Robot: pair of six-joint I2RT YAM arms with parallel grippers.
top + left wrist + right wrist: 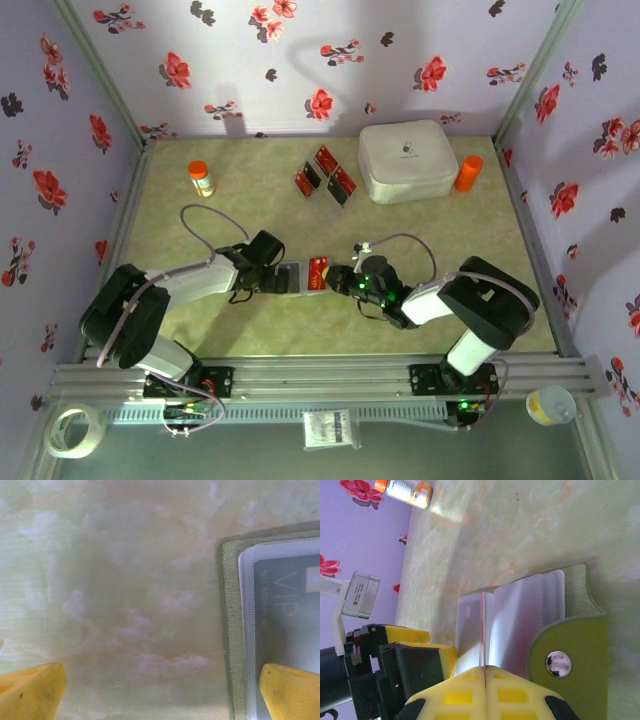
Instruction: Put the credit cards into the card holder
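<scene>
Holding one red card (483,630) by its near edge, the right gripper (484,672) has both fingers pressed flat together on it, so in the right wrist view you see the card as a thin line, edge-on. Its short axis runs straight out from the fingertips toward the open card holder (520,625).

Check this alignment first, since the coming move depends on it:
- The far edge of the card lies over the grey plastic sleeves of the holder, close to the fold between two sleeves.
- You cannot tell from these views whether that edge has entered a pocket or only rests on a sleeve face.
- The olive flap with the snap button stands to one side of the card and is not in its path.

Seen from above, the holder lies on the table (230,330) between the two arms, directly ahead of the right gripper along the card's width. A push along that same axis is the likely next motion.

At the opposite end of the holder, the left gripper (268,274) stands spread wide and grasps nothing. One of its yellow fingertips (290,690) overlaps the edge of the holder, where it could brace the holder against your push; contact cannot be confirmed.

Three loose cards (326,160) lie close together at the far side of the table, near the white box (405,160)
</scene>
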